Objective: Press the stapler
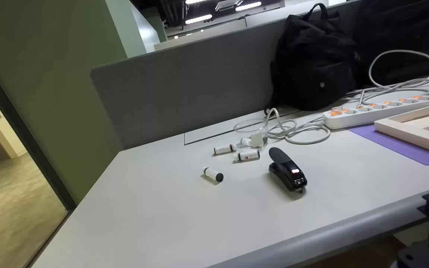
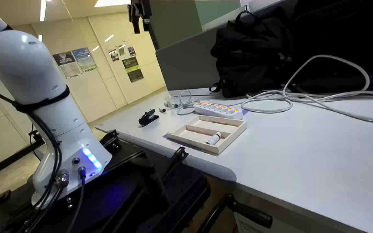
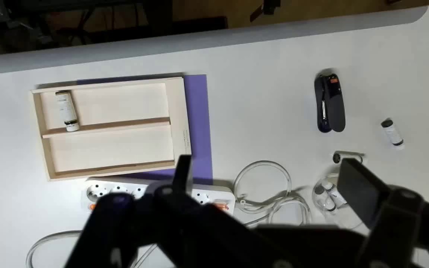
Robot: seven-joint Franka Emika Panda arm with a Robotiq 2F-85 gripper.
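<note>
A small, black, wedge-shaped stapler (image 3: 334, 100) with a glossy top arm rests untouched on a white, grey-edged desk (image 3: 259, 93), below and well apart from a black, two-fingered claw (image 3: 266, 171). The pressing, it appears, is all left to do. The claw points down high over the desk, empty, its fingers spread wide, on a white, jointed robot arm (image 2: 37, 77) that extends out of sight in an exterior view.
</note>
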